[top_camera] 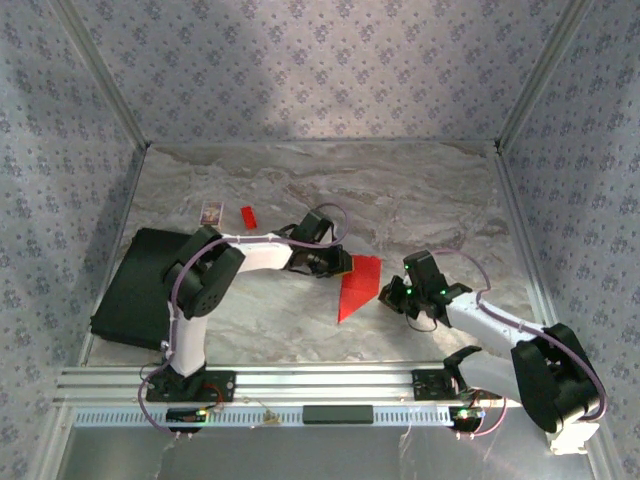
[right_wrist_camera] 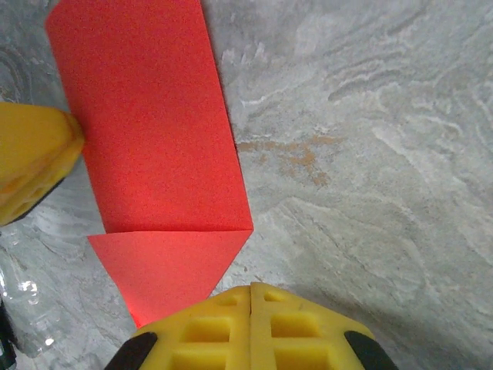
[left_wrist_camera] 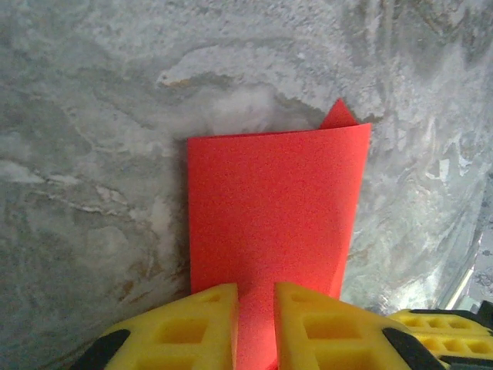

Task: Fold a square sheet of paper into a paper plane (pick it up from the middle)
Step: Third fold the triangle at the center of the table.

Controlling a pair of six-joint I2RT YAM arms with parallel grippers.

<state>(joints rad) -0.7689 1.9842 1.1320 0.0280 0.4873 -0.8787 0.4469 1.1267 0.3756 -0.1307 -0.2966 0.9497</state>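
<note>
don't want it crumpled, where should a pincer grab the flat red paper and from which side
Probably mid-length on a long straight edge of the square sheet of paper, coming in low from the side across that edge. It lies flat on the table, so nothing stands up to pinch from above, and the pointed end looks floppier than the folded band.

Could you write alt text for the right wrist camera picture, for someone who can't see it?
A folded red paper strip with a triangular tip lies on a grey marbled table, tip pointing toward the camera. The yellow right hand, shut, sits at the bottom; one left-hand finger is at the paper's left edge.
</note>
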